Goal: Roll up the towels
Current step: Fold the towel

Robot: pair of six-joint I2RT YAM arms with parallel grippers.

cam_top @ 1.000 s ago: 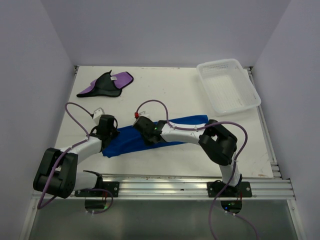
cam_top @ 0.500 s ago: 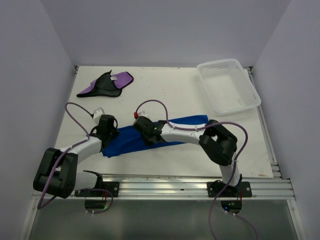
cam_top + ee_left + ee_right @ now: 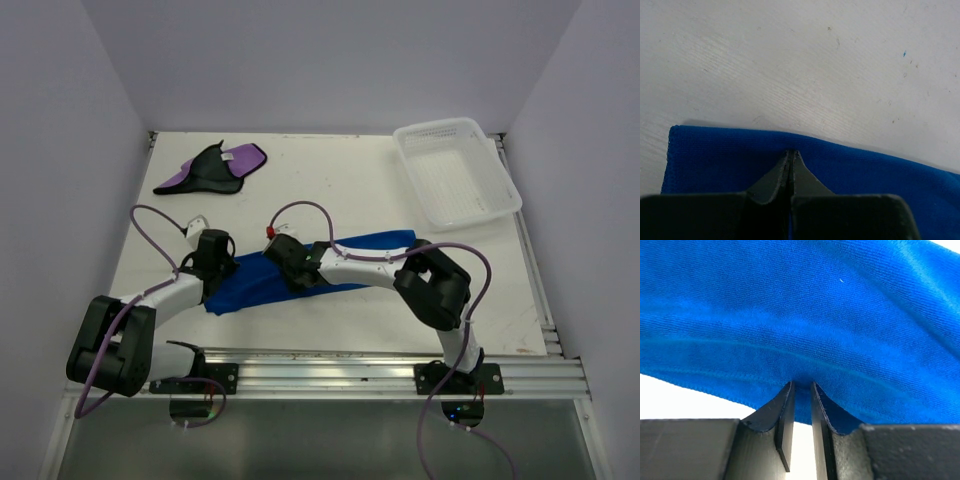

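The blue towel (image 3: 375, 242) lies as a long band across the near middle of the table. My left gripper (image 3: 220, 278) is at its left end, jaws shut with a sliver of blue cloth pinched between them (image 3: 791, 152); the towel's edge (image 3: 715, 155) runs just past the tips. My right gripper (image 3: 298, 278) is on the towel's middle. Its jaws (image 3: 802, 385) stand a little apart, and a fold of the blue towel (image 3: 790, 315) sits at the tips. The purple towel (image 3: 215, 168), black side partly up with a white tag, lies crumpled at the far left.
A white mesh basket (image 3: 440, 127) stands at the far right corner. Walls close in the table on the left, back and right. A metal rail (image 3: 350, 372) runs along the near edge by the arm bases.
My right gripper's jaws have parted slightly from shut. That gripper has stayed in place. The left arm and both towels have stayed put.
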